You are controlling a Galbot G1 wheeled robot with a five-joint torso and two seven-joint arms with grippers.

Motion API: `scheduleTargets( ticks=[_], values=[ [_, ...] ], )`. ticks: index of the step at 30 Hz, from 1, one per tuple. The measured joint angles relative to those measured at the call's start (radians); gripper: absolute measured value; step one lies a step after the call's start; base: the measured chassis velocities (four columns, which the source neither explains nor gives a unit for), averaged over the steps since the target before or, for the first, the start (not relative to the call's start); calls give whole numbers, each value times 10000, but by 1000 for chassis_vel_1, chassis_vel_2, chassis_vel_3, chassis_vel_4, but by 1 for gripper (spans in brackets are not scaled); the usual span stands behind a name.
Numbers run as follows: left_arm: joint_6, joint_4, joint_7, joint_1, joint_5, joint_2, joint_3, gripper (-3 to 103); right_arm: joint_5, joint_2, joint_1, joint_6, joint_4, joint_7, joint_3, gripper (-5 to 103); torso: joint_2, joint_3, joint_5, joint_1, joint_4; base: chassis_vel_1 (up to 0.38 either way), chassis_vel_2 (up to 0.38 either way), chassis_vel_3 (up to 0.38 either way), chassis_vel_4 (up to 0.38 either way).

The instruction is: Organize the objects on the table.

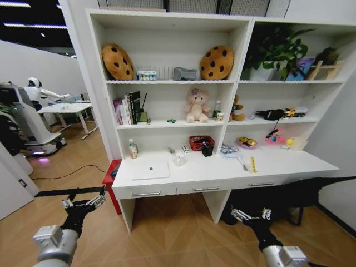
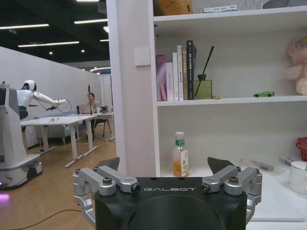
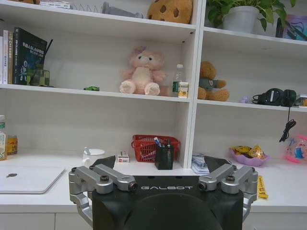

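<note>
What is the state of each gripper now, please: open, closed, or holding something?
Left gripper: open, holding nothing, low in front of the table.
Right gripper: open, holding nothing, also low in front of the table.

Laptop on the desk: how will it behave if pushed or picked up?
The laptop lies closed and flat, so it would probably slide rather than tip. Thin and flush with the desk, its edges look hard to grip. Likely rigid, heavy for its thickness.

Top shelf: two cookie cushions (image 1: 117,61), potted plant (image 1: 272,50)
Middle shelf: books (image 1: 128,108), pink bear (image 1: 197,105), brown bear (image 3: 211,82), headphones (image 3: 276,97)
Desk level: red basket (image 3: 154,147), juice bottle (image 2: 180,155)
Background: second robot (image 1: 25,119)
</note>
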Motion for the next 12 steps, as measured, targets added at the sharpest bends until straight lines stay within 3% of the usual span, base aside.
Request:
scheduleTargets(
  ticks=[12],
  values=[
    [0,0,-3,1,0,0,0,100,0,0,-2,0,0,0,0,100,1,0,1,-2,0,0,0,0,0]
  ],
)
